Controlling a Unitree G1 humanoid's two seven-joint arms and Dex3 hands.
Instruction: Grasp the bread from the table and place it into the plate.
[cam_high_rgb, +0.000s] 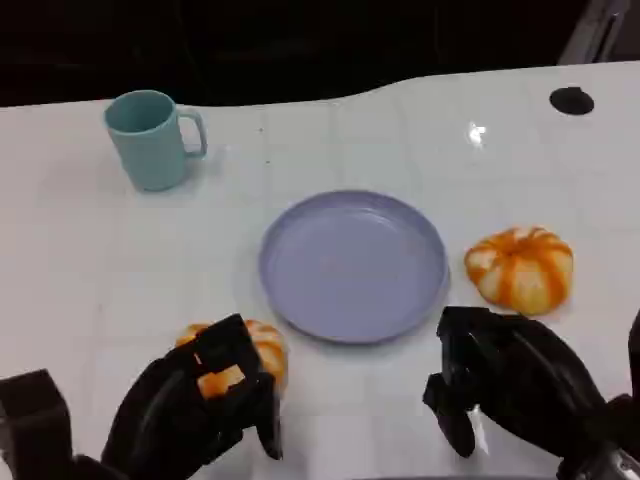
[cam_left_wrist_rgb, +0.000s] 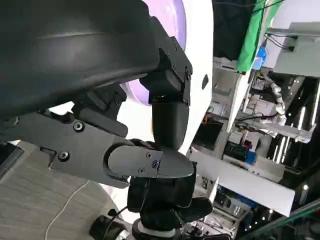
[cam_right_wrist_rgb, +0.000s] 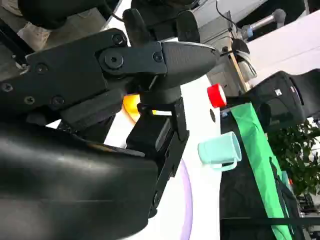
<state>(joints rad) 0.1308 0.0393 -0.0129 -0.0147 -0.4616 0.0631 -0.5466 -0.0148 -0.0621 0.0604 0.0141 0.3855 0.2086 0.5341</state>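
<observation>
A lavender plate (cam_high_rgb: 352, 264) lies mid-table; a strip of it (cam_left_wrist_rgb: 173, 22) shows past my left hand, and its rim (cam_right_wrist_rgb: 188, 210) in the right wrist view. One orange-and-white striped bread (cam_high_rgb: 266, 346) sits on the table near the plate's front left edge. My left hand (cam_high_rgb: 195, 400) hovers in front of it, fingers hiding part of it, with orange showing between them. A second striped bread (cam_high_rgb: 520, 266) lies to the right of the plate. Just in front of it my right hand (cam_high_rgb: 505, 385) hovers with fingers bent and apart, holding nothing.
A teal mug (cam_high_rgb: 150, 138) stands at the back left, and the mug (cam_right_wrist_rgb: 220, 150) also shows in the right wrist view. A small black disc (cam_high_rgb: 571, 100) is set in the table at the back right. The white table's far edge runs along the dark background.
</observation>
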